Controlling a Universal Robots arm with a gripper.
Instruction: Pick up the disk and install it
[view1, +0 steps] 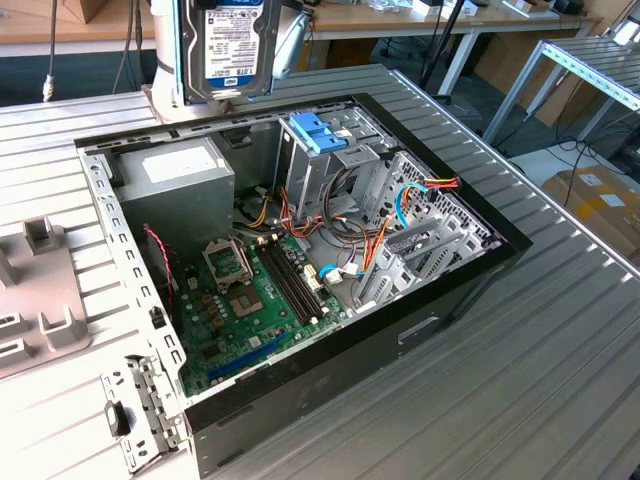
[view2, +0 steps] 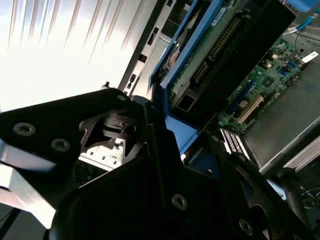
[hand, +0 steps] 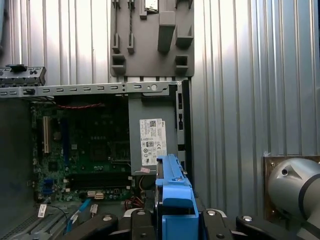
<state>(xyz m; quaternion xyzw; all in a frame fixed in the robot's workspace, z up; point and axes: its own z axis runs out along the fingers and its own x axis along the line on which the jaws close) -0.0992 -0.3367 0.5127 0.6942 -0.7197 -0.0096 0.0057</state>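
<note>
The disk (view1: 228, 45), a silver hard drive in a bright blue carrier, hangs upright in the air above the back edge of the open computer case (view1: 480, 270). In the first wrist view the carrier's blue tab (hand: 173, 192) sits between the black fingers (hand: 120, 224), with my gripper (hand: 172, 219) shut on it. In the second wrist view the disk (view2: 200, 55) runs out from the gripper (view2: 165, 135) over the motherboard. The drive cage with its paler blue latch (view1: 322, 132) stands in the case, toward the exterior view's right of the disk and lower.
Inside the case are a grey power supply (view1: 180, 175), the green motherboard (view1: 250, 300) and coloured cables (view1: 380, 230). A grey fixture plate (view1: 40, 290) lies on the ribbed table at the exterior view's left. A metal rack (view1: 590, 70) and a cardboard box (view1: 600, 200) stand at the right.
</note>
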